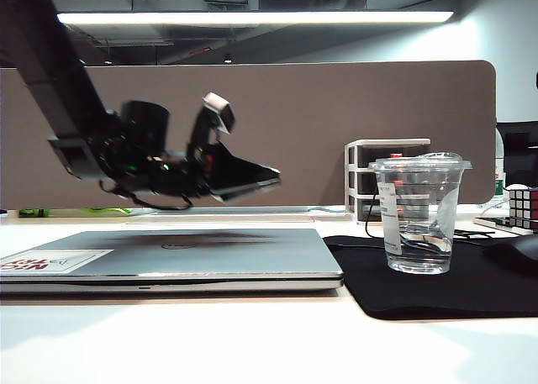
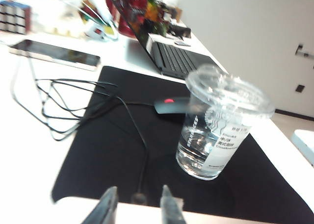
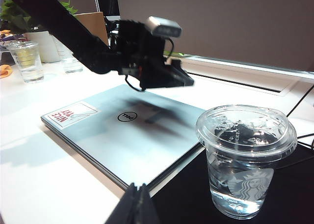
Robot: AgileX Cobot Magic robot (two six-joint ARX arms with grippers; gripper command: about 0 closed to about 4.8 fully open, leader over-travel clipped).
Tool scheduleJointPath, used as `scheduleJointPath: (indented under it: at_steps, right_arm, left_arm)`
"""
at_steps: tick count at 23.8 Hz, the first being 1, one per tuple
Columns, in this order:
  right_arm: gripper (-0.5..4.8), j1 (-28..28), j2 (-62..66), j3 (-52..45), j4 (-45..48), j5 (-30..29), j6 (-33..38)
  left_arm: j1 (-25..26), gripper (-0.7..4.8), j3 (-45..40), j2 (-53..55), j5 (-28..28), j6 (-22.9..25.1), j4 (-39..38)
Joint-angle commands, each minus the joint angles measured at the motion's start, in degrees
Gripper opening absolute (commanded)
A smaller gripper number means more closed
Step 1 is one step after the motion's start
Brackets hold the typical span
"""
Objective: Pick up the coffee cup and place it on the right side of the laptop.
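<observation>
The coffee cup (image 1: 418, 216), clear plastic with a domed lid and a white label, stands upright on the black mat just right of the laptop. It also shows in the left wrist view as the cup (image 2: 218, 131) and in the right wrist view as the cup (image 3: 245, 160). The closed silver Dell laptop (image 1: 210, 254) lies flat, its lid (image 3: 132, 136) bearing a red-lettered sticker. My left gripper (image 1: 269, 180) hovers above the laptop, pointing toward the cup and well short of it. Its fingers (image 2: 139, 188) stand a little apart with nothing between them. My right gripper (image 3: 139, 186) is shut and empty, near the laptop's front corner.
The black mat (image 1: 437, 283) carries a mouse (image 2: 169, 105) and a looping cable (image 2: 73, 101). A phone (image 2: 54, 53) lies beyond the mat. A Rubik's cube (image 1: 523, 206) and a small drawer unit (image 1: 370, 174) stand behind the cup. Two more cups (image 3: 27, 60) stand far off.
</observation>
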Motion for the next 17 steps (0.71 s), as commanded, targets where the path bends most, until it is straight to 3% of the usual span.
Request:
scheduleJointPath:
  at_steps: [1,2,4,5,7,9,15,17]
  right_arm:
    - [-0.01,0.02,-0.09,-0.37,0.57,-0.13,-0.24]
    - [-0.01,0.02,-0.09,-0.37,0.59,-0.13,-0.24]
    - [-0.01,0.00,-0.09,-0.37,0.59,-0.09,-0.24]
    - [-0.01,0.00,-0.09,-0.37,0.59,-0.11,-0.24]
    - [-0.01,0.02,-0.09,-0.37,0.59,-0.07,-0.24]
    - [-0.01,0.02,-0.09,-0.37,0.57,-0.02,-0.24]
    - [-0.01,0.02,-0.09,-0.37,0.57,-0.02,-0.26]
    - [-0.01,0.02,-0.09,-0.37,0.57,-0.02,-0.26]
  left_arm:
    - [2.95,1.43,0.02,-1.68,0.66,-0.44,0.46]
    - [3.96,1.36,0.02,-2.01,0.68,-0.50,0.42]
    - [6.03,0.71,0.02,-2.58,0.68,-1.46,0.42]
    - [8.04,-0.03,0.00,-2.95,0.72,-3.06,0.39]
    - [10.62,-0.06,-0.66,-3.48,0.59,-6.16,0.37]
    - [12.90,-0.05,-3.58,-5.27,-1.77,-6.32,0.46]
    - [19.02,-0.06,-18.99,-17.44,-16.37,0.00,0.46]
    - [20.44,-0.06,-22.75,-20.85,-18.82,0.28,0.44]
